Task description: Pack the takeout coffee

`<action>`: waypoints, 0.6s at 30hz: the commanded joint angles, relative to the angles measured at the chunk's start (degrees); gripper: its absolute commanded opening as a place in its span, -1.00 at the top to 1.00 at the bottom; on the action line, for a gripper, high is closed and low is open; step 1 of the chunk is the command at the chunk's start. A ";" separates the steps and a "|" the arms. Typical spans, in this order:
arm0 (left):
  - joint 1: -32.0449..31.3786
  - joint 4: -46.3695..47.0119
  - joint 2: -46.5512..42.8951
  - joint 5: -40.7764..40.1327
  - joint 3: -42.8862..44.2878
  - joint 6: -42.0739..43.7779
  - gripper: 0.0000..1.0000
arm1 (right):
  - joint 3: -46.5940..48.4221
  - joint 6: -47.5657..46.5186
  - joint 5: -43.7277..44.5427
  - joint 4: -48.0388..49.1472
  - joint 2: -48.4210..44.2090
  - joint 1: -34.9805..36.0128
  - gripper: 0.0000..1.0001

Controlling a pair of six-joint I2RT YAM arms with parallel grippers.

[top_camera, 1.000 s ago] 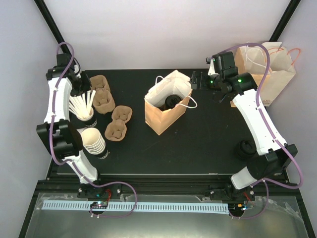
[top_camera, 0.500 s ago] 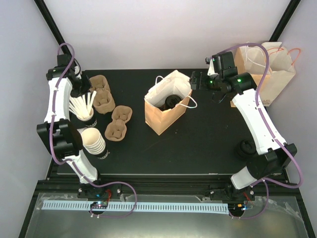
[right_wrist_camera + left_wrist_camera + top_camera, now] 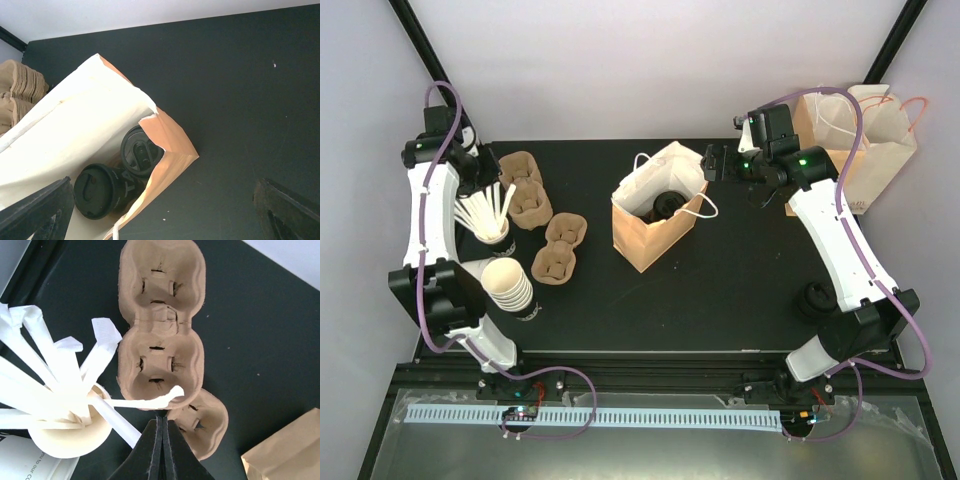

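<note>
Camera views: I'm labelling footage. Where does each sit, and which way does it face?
Top external: above, behind the bases, looking down on the table; left arm, right arm show.
Left wrist: faces down at straws and carriers; shut left hand shows.
Right wrist: faces down into the paper bag holding two coffees; open fingers at corners.
Shared: the bag, in top external and right wrist.

I log 1 black table (image 3: 740, 280) carrying: 1 open brown paper bag (image 3: 655, 240) at centre; at left, 1 stack of pulp carriers (image 3: 525, 190) with another carrier in front, 1 cup of wrapped straws (image 3: 488, 215), 1 stack of lidless white cups (image 3: 510, 285); at right front, 1 takeout coffee (image 3: 813, 300).
</note>
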 commanded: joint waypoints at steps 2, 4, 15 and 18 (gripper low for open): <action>-0.24 -2.24 -3.15 2.27 1.96 -0.33 0.97 | 0.78 -0.21 -1.40 0.48 0.51 -0.29 -1.00; -0.20 -2.71 -3.46 2.85 3.20 -0.68 0.97 | 0.65 -0.21 -1.46 0.40 0.39 -0.34 -1.00; -0.23 -4.86 -10.03 7.07 8.99 -4.78 0.97 | 0.07 0.03 -1.76 0.58 -0.27 -0.35 -1.00; -0.16 -4.67 -13.43 9.11 10.00 -7.73 0.97 | 0.07 0.17 -1.84 0.45 -0.38 -0.34 -1.00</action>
